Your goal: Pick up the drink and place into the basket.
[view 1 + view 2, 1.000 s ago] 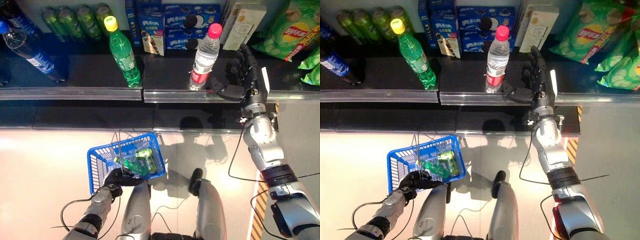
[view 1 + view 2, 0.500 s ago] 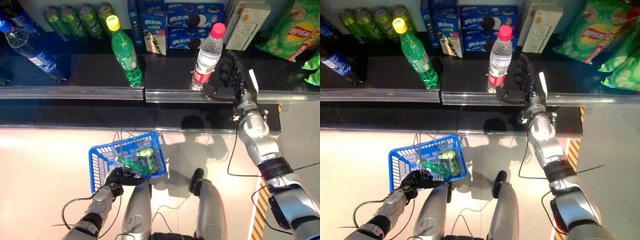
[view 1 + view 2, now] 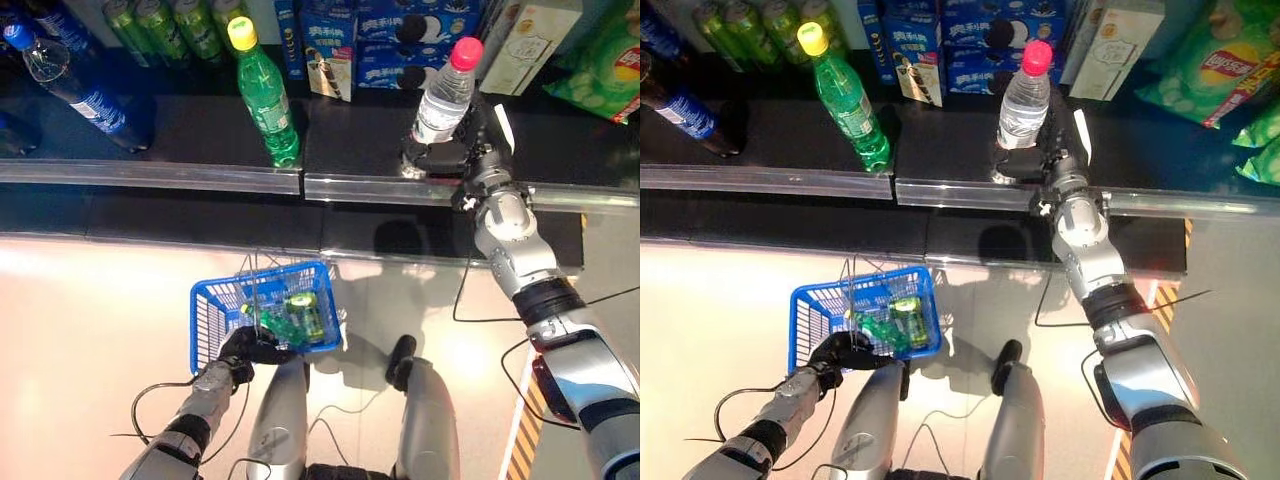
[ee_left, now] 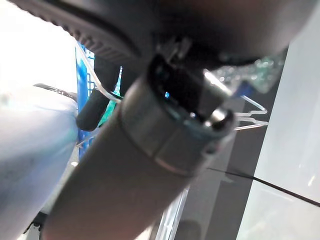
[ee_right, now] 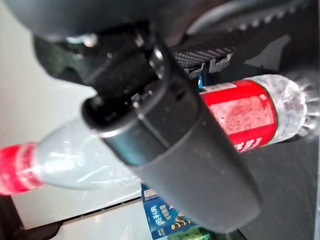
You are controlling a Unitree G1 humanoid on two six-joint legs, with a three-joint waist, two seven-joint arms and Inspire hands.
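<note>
Reaching open-handed round water bottle [image 3: 443,97] low, right hand [image 3: 462,152] hides label; left hand [image 3: 243,347] clenches basket [image 3: 210,315] handle.

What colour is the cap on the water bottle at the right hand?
Pink-red; the water bottle's cap shows best in the right eye view.

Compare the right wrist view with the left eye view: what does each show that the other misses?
Only the right wrist view shows the right hand still open at the water bottle from close up. The left eye view shows the left hand holding the blue basket, and the green bottle on the shelf. Both show the red-capped water bottle and the right hand.
</note>
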